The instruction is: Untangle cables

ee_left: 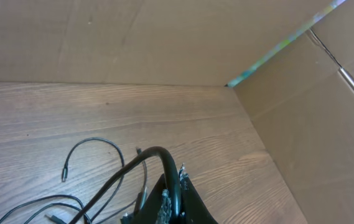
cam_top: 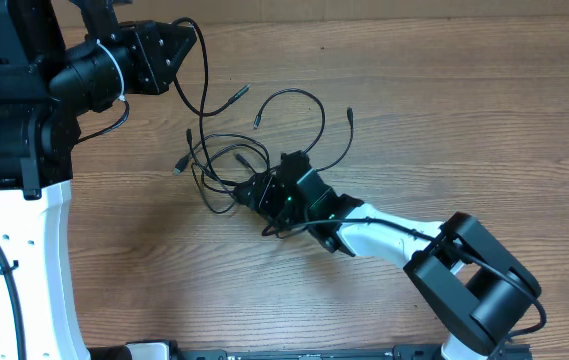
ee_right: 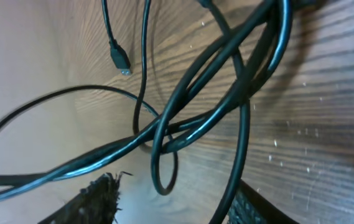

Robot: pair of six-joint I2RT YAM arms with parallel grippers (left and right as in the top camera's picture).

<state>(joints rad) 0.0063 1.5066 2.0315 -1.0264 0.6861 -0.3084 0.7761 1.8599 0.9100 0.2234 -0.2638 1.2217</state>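
Thin black cables (cam_top: 226, 160) lie in a loose tangle on the middle of the wooden table. My left gripper (cam_top: 186, 42) is raised at the upper left, shut on one cable (ee_left: 145, 157) that arcs down from its fingers (ee_left: 173, 198) to the tangle. Its plug end (cam_top: 242, 92) hangs nearby. My right gripper (cam_top: 254, 190) sits low at the tangle's right edge. Its fingers (ee_right: 177, 205) are open, with several crossed cable strands (ee_right: 189, 124) running between and above them. A small plug (ee_right: 122, 64) shows further off.
The wooden table (cam_top: 444, 120) spreads to the right. Cardboard walls (ee_left: 313, 124) close the far side and corner. The left arm's white base (cam_top: 24, 260) stands along the left edge.
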